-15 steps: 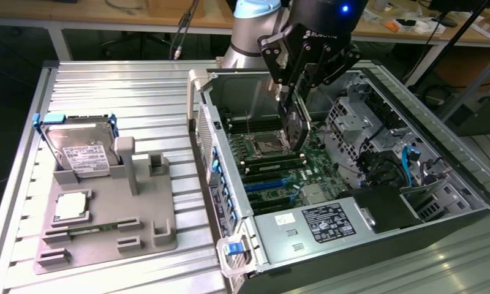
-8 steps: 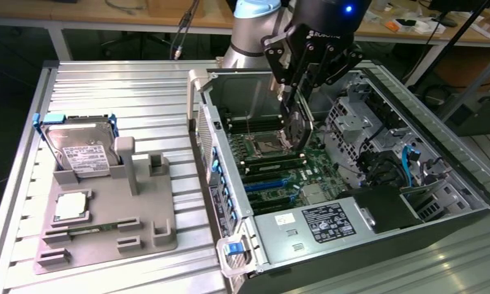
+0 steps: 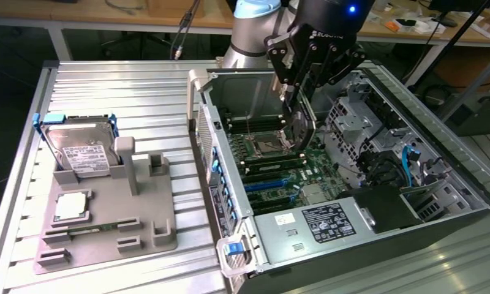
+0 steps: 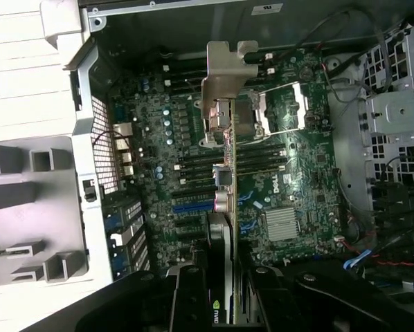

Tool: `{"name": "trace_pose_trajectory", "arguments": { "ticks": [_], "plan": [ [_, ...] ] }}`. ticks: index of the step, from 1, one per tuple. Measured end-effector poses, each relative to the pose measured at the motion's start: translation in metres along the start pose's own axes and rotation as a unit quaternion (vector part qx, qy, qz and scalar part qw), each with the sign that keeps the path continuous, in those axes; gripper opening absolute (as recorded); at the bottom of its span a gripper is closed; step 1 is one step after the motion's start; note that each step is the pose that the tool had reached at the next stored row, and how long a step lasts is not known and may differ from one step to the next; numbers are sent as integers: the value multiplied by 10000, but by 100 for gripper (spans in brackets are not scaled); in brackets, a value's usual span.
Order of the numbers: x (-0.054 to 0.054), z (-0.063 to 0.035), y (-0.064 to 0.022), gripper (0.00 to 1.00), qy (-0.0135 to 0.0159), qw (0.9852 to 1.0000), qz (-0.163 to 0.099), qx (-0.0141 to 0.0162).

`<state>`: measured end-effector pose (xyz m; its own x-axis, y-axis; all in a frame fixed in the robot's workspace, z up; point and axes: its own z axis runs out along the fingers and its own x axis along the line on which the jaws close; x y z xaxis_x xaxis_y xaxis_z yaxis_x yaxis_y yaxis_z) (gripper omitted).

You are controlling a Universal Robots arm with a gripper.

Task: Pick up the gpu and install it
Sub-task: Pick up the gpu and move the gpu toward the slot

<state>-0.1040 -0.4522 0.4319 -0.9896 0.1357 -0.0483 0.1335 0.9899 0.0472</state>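
While the pincer (image 3: 301,97) pinches the slim, green-and-black, silver-bracketed gpu (image 3: 304,127) upright above the green motherboard (image 3: 310,162) inside the open dark computer case (image 3: 441,236), its lower edge probably wants squaring with the blue slots (image 3: 266,182) at seven o'clock of it in the exterior view.

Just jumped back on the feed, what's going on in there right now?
The arm's claw is shut on the gpu and holds it on edge inside the open case, over the motherboard. The card looks to be above the board rather than seated, though I cannot tell for certain. On the exterior view's left, the hard drive stands in the gray holder.
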Motion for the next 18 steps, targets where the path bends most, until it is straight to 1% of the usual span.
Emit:
{"name": "trace_pose_trajectory", "arguments": {
  "ticks": [18],
  "plan": [
    [-105, 6, 14, 27, 0, 10000, 0, 1]
  ]
}}
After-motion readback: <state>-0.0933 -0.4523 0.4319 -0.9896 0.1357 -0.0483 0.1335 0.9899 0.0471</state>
